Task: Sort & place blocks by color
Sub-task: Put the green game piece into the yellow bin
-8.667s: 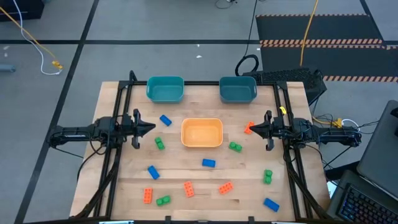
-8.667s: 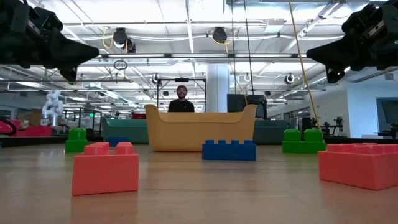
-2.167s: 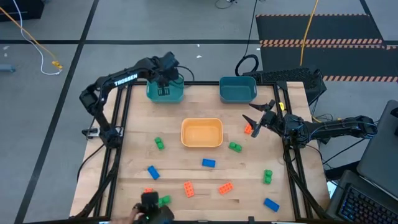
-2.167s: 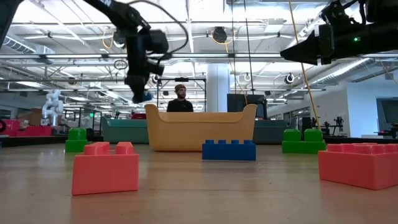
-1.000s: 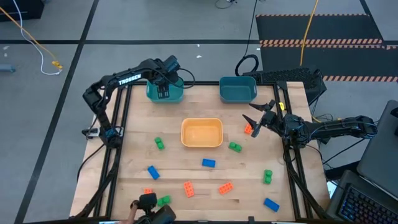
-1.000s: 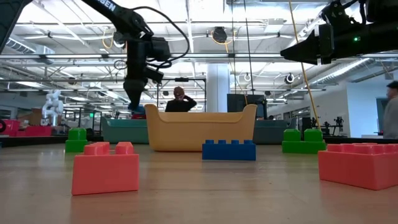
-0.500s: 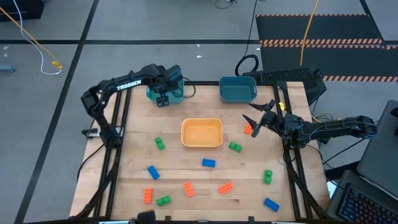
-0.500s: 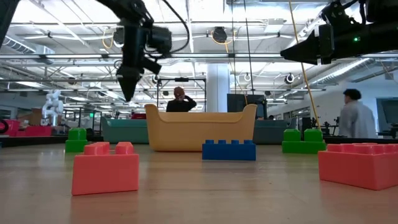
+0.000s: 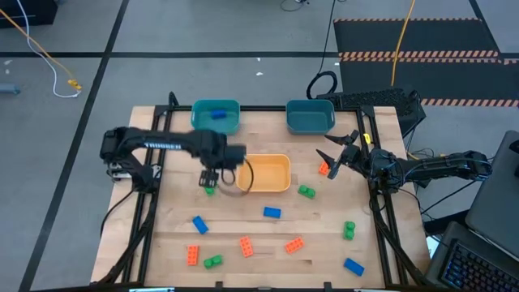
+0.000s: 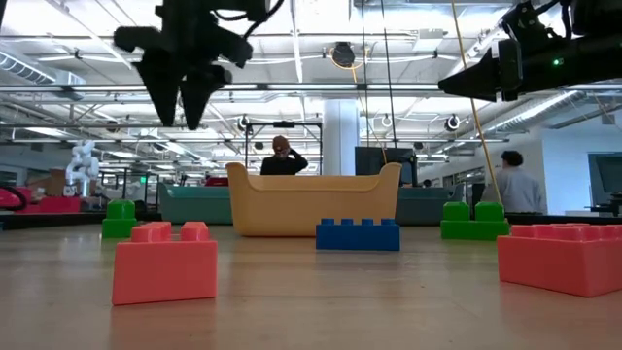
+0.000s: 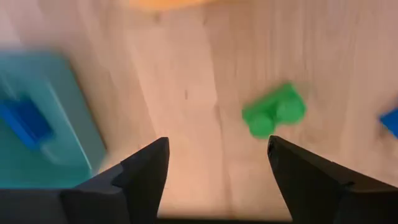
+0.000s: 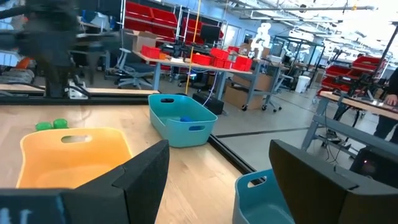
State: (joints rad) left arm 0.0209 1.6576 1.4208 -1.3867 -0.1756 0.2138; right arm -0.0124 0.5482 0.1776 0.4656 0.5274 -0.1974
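My left gripper [image 9: 209,176] hangs open, fingers pointing down, over the table just left of the yellow-orange bin [image 9: 263,188]. A green brick [image 11: 273,111] lies on the wood right by its fingertips, and nothing is between them. A blue brick [image 9: 217,114] lies in the far left teal bin [image 9: 199,122]. My right gripper [image 9: 329,155] stands open above the table's right part, beside an orange brick [image 9: 324,169]. Blue, green and orange bricks lie scattered over the near half of the table.
A second teal bin [image 9: 310,118] stands at the far right. Loose bricks include a blue one [image 9: 272,212], a green one [image 9: 306,191] and an orange one [image 9: 246,246]. Black frame rails run down both table sides. Two people [image 10: 281,156] [image 10: 512,185] show in the room behind.
My left gripper has risen from the far left teal bin and swung toward the table's near edge, stopping over the green brick left of the yellow-orange bin. The blue brick that was at its fingertips now lies in that teal bin.
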